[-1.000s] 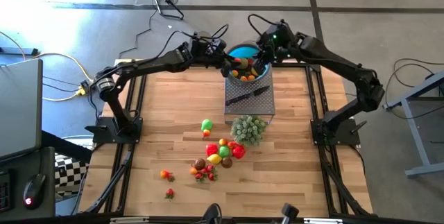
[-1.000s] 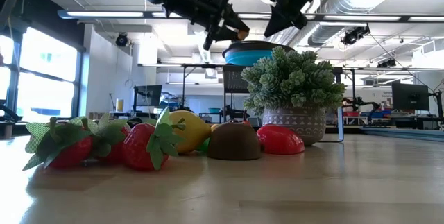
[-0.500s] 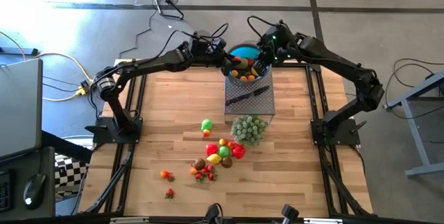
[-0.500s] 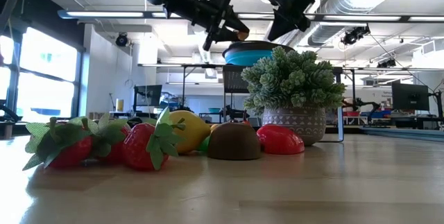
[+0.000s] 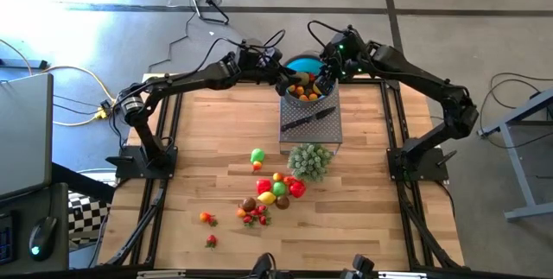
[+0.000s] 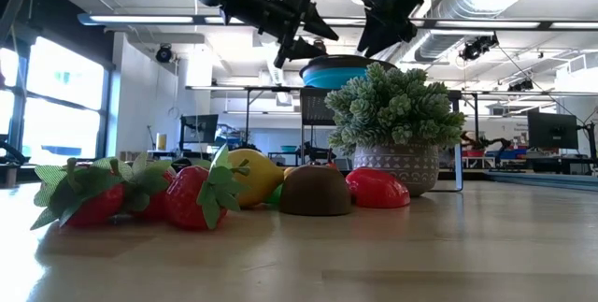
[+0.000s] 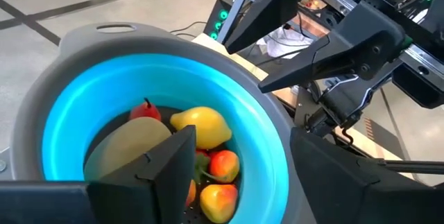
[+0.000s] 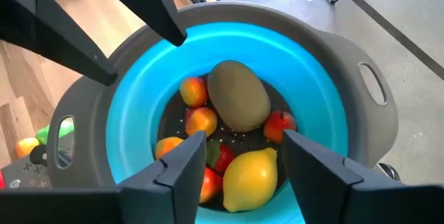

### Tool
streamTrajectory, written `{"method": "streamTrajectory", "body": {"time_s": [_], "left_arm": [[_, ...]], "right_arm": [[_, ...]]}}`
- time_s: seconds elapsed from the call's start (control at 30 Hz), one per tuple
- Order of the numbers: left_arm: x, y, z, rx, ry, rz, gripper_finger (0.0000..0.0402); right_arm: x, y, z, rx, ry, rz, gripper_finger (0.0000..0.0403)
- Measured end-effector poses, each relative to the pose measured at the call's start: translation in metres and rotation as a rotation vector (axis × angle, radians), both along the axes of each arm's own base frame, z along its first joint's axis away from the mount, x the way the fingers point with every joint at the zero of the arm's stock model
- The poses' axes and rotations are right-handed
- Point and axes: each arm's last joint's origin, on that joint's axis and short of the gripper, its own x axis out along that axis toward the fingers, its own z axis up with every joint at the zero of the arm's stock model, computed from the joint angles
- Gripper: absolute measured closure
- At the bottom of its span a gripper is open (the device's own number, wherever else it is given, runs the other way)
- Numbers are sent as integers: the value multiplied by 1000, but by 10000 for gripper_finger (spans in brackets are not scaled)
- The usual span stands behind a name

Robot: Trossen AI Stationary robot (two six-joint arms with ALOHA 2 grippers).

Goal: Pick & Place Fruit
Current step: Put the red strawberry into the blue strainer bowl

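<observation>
The blue bowl (image 5: pixel 304 65) stands on a black mesh stand (image 5: pixel 321 130) at the far middle of the table. It holds several fruits, among them a brown one (image 8: pixel 239 96) and a yellow lemon (image 8: pixel 250 175). My left gripper (image 7: pixel 239 175) hangs open over the bowl's left rim. My right gripper (image 8: pixel 243 161) hangs open over its right rim. Neither has anything between its fingers. More fruit lies on the tabletop: a green piece (image 5: pixel 257 155), a cluster (image 5: pixel 276 188) and strawberries (image 5: pixel 207 218).
A black-handled knife (image 5: pixel 304 121) lies on the mesh stand in front of the bowl. A pale green potted plant (image 5: pixel 309 160) stands just near of the stand. The two arms' fingertips are close together over the bowl. Bare wood lies on the table's left and right sides.
Both grippers have opened in place above the bowl. The small orange-brown fruit that sat at my left gripper's fingertips in the low view is gone from between them, let go over the bowl.
</observation>
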Motion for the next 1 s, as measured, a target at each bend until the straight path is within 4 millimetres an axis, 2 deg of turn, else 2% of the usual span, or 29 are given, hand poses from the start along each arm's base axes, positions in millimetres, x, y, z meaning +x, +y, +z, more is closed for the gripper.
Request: {"method": "streamTrajectory", "body": {"time_s": [0.17,0.47,0.7,1.0], "left_arm": [[0,0,0,-4,-3,-17,212],[-2,-1,2,-9,-10,-56,322],[-10,-6,11,27,-6,-123,393],[-33,-22,20,95,157,-133,400]], "right_arm": [[-1,1,1,1,-1,11,257],[-1,4,-1,58,-5,72,387],[-4,11,3,53,-4,79,399],[-24,35,32,-2,-82,107,401]]}}
